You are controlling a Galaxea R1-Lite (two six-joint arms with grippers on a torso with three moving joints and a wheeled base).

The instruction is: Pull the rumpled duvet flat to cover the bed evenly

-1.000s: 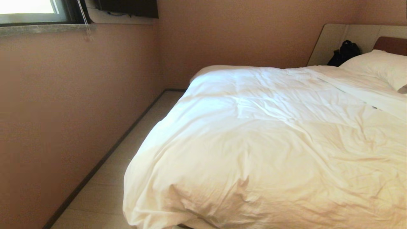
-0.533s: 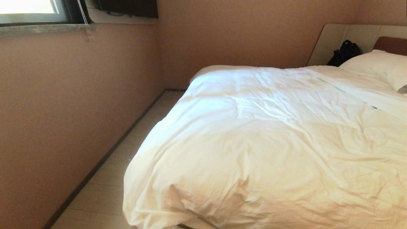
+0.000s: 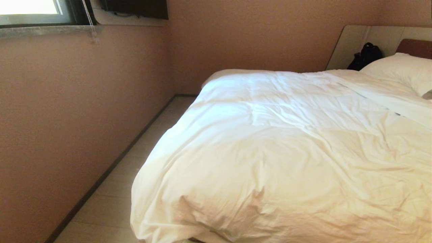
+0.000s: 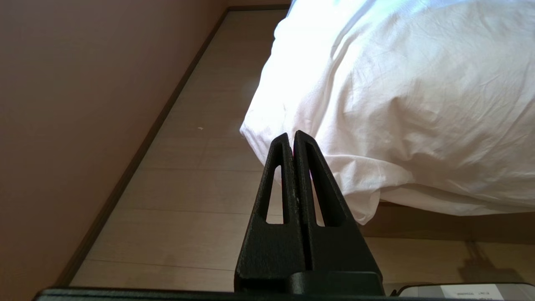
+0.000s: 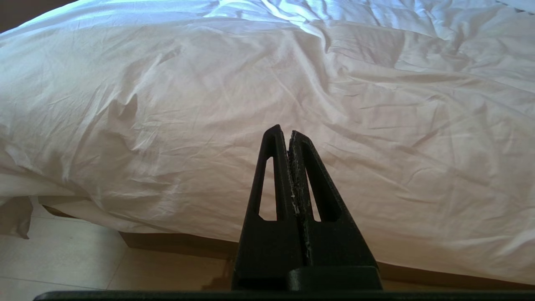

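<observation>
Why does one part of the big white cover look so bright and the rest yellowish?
Head view: daylight from the window washes out the puffy white quilted duvet on its far part, while the near end sits in warm shade. Left wrist view: the same glare hits the duvet's corner, behind the shut black left gripper. Right wrist view: softer, even light, creases casting faint shadows.

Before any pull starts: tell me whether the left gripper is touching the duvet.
Apart. The left wrist view shows the left gripper, shut and empty, held short of the duvet, with bare floor beneath the tips.

Bedroom (likely hotel): double bed, white duvet, pillow.
</observation>
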